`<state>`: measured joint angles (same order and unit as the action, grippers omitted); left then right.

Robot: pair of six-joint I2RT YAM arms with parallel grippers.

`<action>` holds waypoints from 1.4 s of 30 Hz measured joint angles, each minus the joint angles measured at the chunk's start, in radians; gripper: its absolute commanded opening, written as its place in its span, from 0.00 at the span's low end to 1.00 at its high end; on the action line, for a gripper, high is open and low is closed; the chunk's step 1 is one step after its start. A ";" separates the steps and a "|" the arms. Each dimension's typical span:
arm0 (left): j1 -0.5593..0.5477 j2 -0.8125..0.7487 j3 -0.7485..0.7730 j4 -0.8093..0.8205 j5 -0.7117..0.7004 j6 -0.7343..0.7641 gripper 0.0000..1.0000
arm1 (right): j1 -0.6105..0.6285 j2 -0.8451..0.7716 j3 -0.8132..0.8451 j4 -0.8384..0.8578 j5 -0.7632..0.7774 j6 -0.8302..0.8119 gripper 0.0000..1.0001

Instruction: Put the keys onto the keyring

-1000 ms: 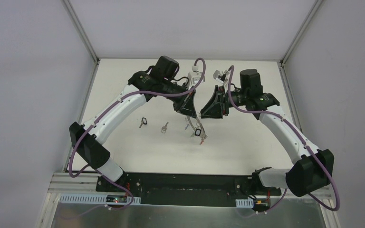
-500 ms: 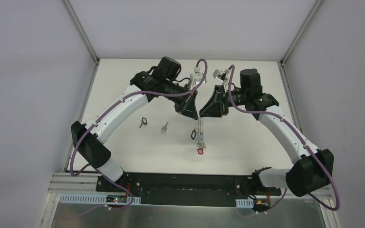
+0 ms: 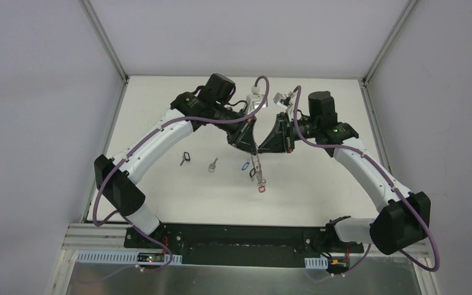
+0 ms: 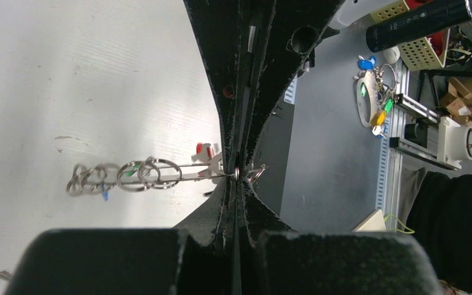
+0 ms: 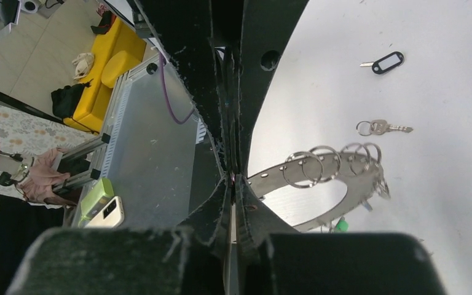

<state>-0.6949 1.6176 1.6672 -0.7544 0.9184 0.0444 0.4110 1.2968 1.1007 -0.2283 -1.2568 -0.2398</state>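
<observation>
The keyring [image 3: 257, 167] hangs above the middle of the table, strung with small rings and blue, black and red tags. Both grippers meet at its top end. My left gripper [image 3: 253, 147] is shut on the keyring [image 4: 178, 175], whose rings trail off to the left in the left wrist view. My right gripper [image 3: 262, 147] is shut on the same keyring [image 5: 319, 178], a flat grey band with holes that curves right from the closed jaws [image 5: 232, 178]. Two loose keys lie on the table: one with a black tag [image 3: 185, 159] [image 5: 386, 62], one plain silver [image 3: 212, 165] [image 5: 381, 128].
White walls with aluminium posts close in the table [image 3: 160, 196] on three sides. The black base rail [image 3: 239, 236] runs along the near edge. Both arms arch over the table's left and right halves. Off-table clutter shows in the wrist views.
My right gripper slid left against the left one and closed its jaws on the keyring's top. The hanging rings and tags swung, the red tag dropping lower. The loose keys stayed put.
</observation>
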 measured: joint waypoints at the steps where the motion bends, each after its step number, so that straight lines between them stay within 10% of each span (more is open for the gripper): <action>1: 0.000 0.000 0.000 0.000 0.001 0.000 0.00 | 0.000 0.000 0.000 0.002 -0.001 0.003 0.00; 15: 0.150 -0.090 -0.175 0.401 0.122 -0.268 0.40 | -0.051 0.053 0.021 0.314 0.016 0.434 0.00; 25: 0.194 -0.131 -0.299 0.789 0.122 -0.513 0.41 | -0.132 0.072 -0.127 0.824 0.063 0.895 0.00; 42: 0.170 -0.117 -0.320 0.924 0.101 -0.590 0.29 | -0.137 0.079 -0.166 1.104 0.083 1.117 0.00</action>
<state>-0.5251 1.5002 1.3472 0.1692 1.0191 -0.5453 0.2741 1.3758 0.9344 0.8757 -1.1740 0.8776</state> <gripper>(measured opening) 0.307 0.007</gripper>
